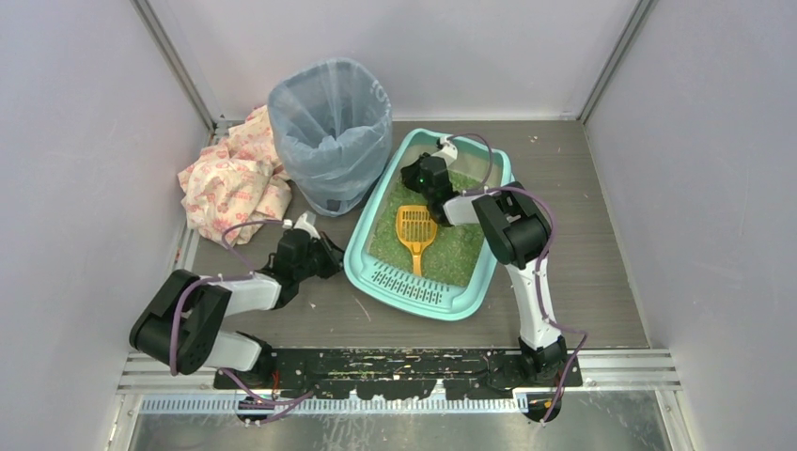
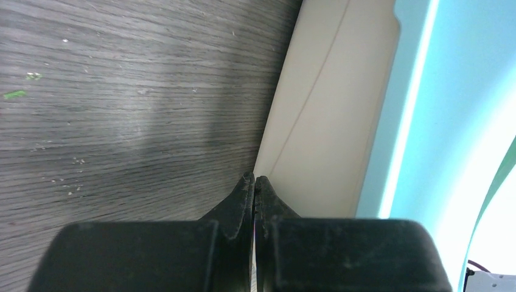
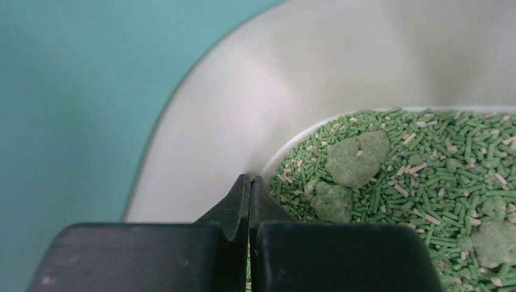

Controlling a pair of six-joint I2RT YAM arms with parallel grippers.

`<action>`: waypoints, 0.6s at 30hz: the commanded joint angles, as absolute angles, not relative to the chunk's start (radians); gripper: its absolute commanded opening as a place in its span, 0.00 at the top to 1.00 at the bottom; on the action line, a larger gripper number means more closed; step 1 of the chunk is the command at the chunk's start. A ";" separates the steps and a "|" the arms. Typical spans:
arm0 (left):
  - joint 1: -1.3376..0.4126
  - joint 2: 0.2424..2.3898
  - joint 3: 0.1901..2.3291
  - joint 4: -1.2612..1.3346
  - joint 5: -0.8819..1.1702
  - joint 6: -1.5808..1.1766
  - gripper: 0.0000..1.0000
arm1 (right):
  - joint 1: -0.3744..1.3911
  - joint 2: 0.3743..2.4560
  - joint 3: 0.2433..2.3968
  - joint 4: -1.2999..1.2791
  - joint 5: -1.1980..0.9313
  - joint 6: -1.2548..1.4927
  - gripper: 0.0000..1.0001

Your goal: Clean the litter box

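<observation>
Lying in litter box [image 1: 406,282]: scoop [image 1: 415,225] | bin [image 1: 329,178] just beside | left gripper [image 2: 254,178], right gripper [image 3: 249,177] closed, empty

Pale grey walls [image 1: 75,141] enclose a dark wood-grain tabletop [image 1: 601,235], evenly lit, with aluminium corner posts [image 1: 174,66].

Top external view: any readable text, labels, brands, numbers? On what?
None readable.
Dark patch low on the bag-lined bin: maybe a label, too small to read.
Patterned cloth: pink print, no letters discernible.
Litter box, orange scoop: no markings visible.
Wrist views: no text.
</observation>
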State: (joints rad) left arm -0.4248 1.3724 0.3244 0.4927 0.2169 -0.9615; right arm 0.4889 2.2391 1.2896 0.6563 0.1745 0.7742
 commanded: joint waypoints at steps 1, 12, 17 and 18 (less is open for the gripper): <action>-0.466 1.409 0.342 0.595 0.288 -0.974 1.00 | 0.504 2.219 1.359 0.712 0.168 0.776 0.99; -0.575 1.568 0.405 0.693 0.299 -1.023 1.00 | 0.462 2.194 1.352 0.686 0.146 0.759 0.99; -0.596 1.635 0.427 0.759 0.324 -1.056 1.00 | 0.453 2.189 1.340 0.687 0.146 0.756 0.99; -0.601 1.647 0.429 0.769 0.327 -1.061 1.00 | 0.451 2.188 1.336 0.689 0.146 0.756 0.99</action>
State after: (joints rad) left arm -0.5755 1.6100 0.3923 0.6460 0.2653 -1.0199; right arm 0.4599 2.2391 1.3178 0.6487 0.1478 0.7662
